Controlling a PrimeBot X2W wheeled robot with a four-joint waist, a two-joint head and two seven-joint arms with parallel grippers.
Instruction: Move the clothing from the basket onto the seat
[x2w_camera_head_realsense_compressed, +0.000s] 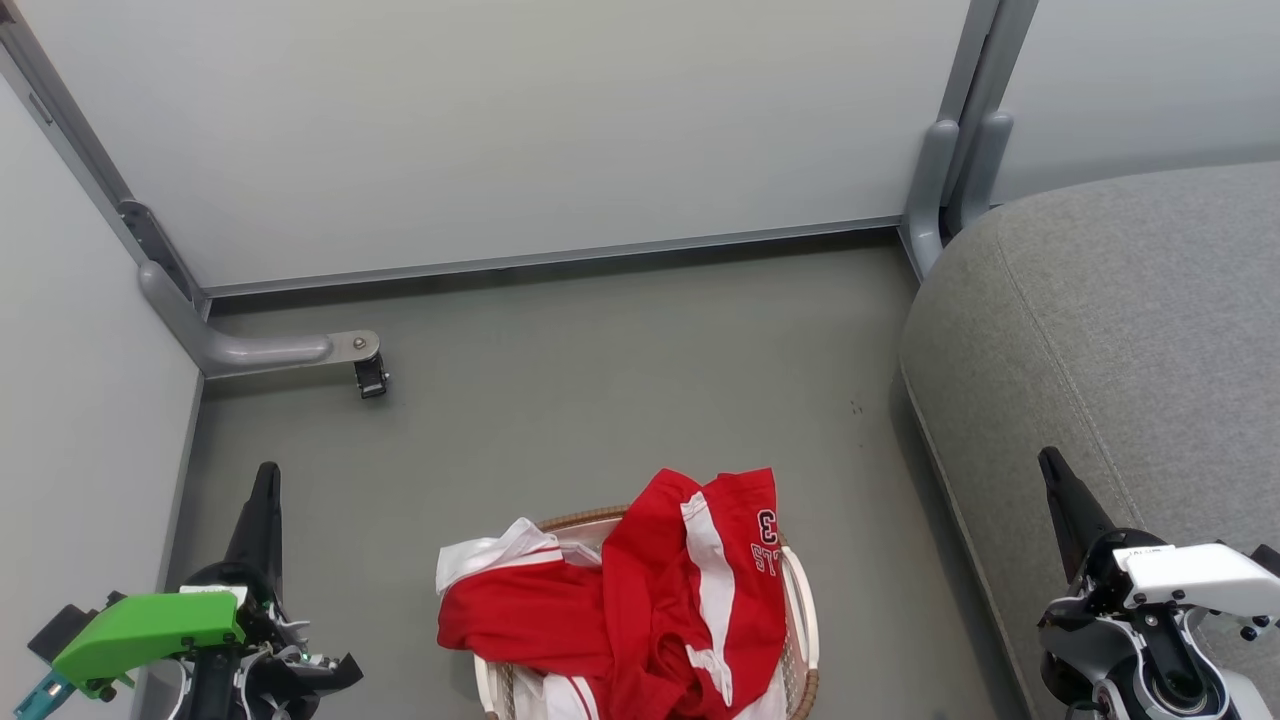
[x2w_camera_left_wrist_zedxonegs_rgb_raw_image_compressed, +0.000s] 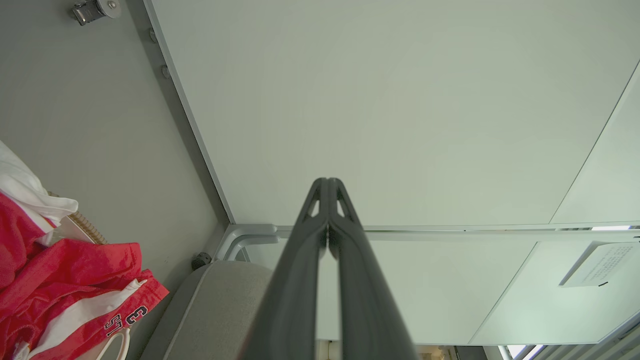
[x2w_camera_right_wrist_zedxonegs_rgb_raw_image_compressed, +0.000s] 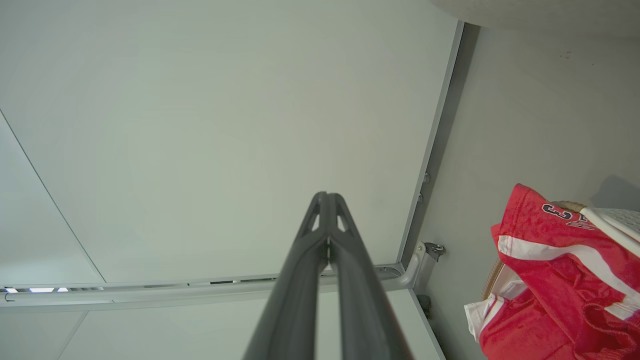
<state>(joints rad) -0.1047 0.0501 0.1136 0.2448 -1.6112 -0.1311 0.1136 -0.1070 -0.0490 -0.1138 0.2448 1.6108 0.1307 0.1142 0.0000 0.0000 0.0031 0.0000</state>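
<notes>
Red clothing (x2w_camera_head_realsense_compressed: 640, 600) fills one basket (x2w_camera_head_realsense_compressed: 580, 520) near one grey seat (x2w_camera_head_realsense_compressed: 1130, 330); left gripper (x2w_camera_head_realsense_compressed: 267, 478) and right gripper (x2w_camera_head_realsense_compressed: 1052, 465) both pressed together.

I see red clothing (x2w_camera_head_realsense_compressed: 640, 610) with white stripes and a white 3, a cream basket (x2w_camera_head_realsense_compressed: 806, 610) rimmed brown, a grey woven seat (x2w_camera_head_realsense_compressed: 1110, 320).

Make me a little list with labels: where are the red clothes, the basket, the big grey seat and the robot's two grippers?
clothing: red with white stripes, heaped in the basket, hanging over its rim
basket: on the floor, between the two grippers
seat: grey, on the robot's right, visible part bare
left gripper: shut, empty, apart from the clothing
right gripper: shut, empty, by the seat
</notes>
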